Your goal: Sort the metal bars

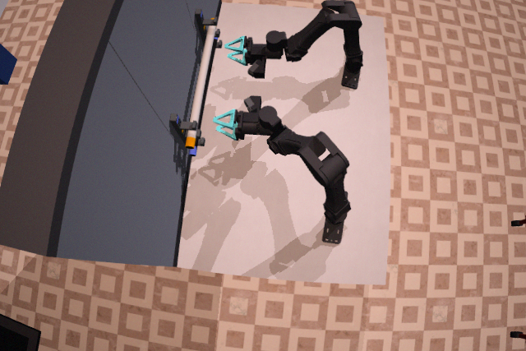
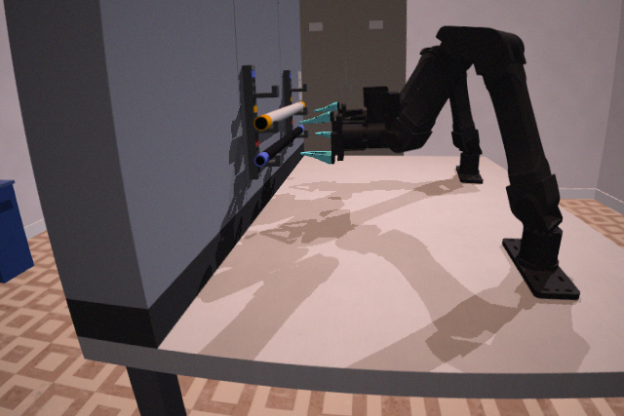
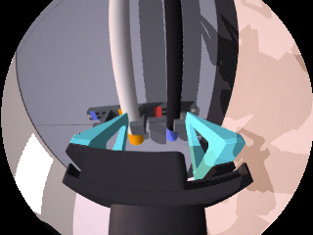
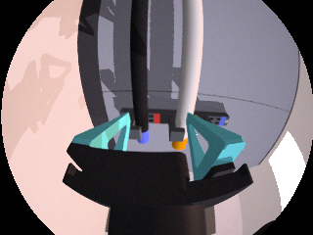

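A white bar (image 1: 204, 71) (image 2: 284, 113) (image 3: 119, 54) (image 4: 192, 59) with orange ends lies on the middle pair of rack arms, under the orange labels. A black bar (image 2: 283, 144) (image 3: 174, 59) (image 4: 139, 59) with blue ends lies on the lowest pair, under the red labels. The top pair, under the blue labels, holds no bar. My left gripper (image 1: 215, 123) (image 2: 304, 137) (image 3: 157, 117) is open and empty, a short way in front of the bars near their left end. My right gripper (image 1: 227, 51) (image 2: 316, 122) (image 4: 157, 117) is open and empty in front of their right part.
The rack's dark uprights (image 2: 248, 99) stand against the grey wall panel (image 1: 127, 126) (image 2: 175, 124). The rack arms have upturned tips that stick out toward the grippers. The pale table top (image 1: 255, 249) (image 2: 352, 341) lies below both arms.
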You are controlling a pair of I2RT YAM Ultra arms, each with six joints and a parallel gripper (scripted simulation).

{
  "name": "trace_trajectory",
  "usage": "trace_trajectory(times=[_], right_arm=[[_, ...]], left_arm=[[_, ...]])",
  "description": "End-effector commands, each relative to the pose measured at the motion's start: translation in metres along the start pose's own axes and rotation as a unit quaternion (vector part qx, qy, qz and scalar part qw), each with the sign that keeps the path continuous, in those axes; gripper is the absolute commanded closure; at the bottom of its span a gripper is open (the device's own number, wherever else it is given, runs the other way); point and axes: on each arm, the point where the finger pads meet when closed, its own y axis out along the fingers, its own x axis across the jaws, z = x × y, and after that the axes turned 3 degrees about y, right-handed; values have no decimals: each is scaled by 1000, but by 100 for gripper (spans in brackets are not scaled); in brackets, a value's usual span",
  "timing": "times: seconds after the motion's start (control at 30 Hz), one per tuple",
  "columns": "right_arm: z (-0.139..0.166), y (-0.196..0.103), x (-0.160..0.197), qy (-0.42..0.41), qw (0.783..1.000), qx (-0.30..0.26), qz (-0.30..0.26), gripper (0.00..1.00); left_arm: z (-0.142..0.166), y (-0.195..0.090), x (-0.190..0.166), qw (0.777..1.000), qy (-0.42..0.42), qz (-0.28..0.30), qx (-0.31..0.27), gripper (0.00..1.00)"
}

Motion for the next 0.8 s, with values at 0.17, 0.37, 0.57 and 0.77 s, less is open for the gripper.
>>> trace_trajectory(times=[0.17,0.37,0.57,0.77], right_arm=[[-4,-1,4,5,1000,0,16,30],[-5,-1,12,5,1000,0,16,30],[-6,-1,17,5,1000,0,16,31],[-7,0,25,5,1000,0,16,31]], left_arm=[[4,2,-1,1000,-21,-18,1,28],[4,3,-9,1000,-21,-18,1,29],[5,3,-14,1000,-21,-18,1,29],[6,3,-22,1000,-21,-18,1,30]])
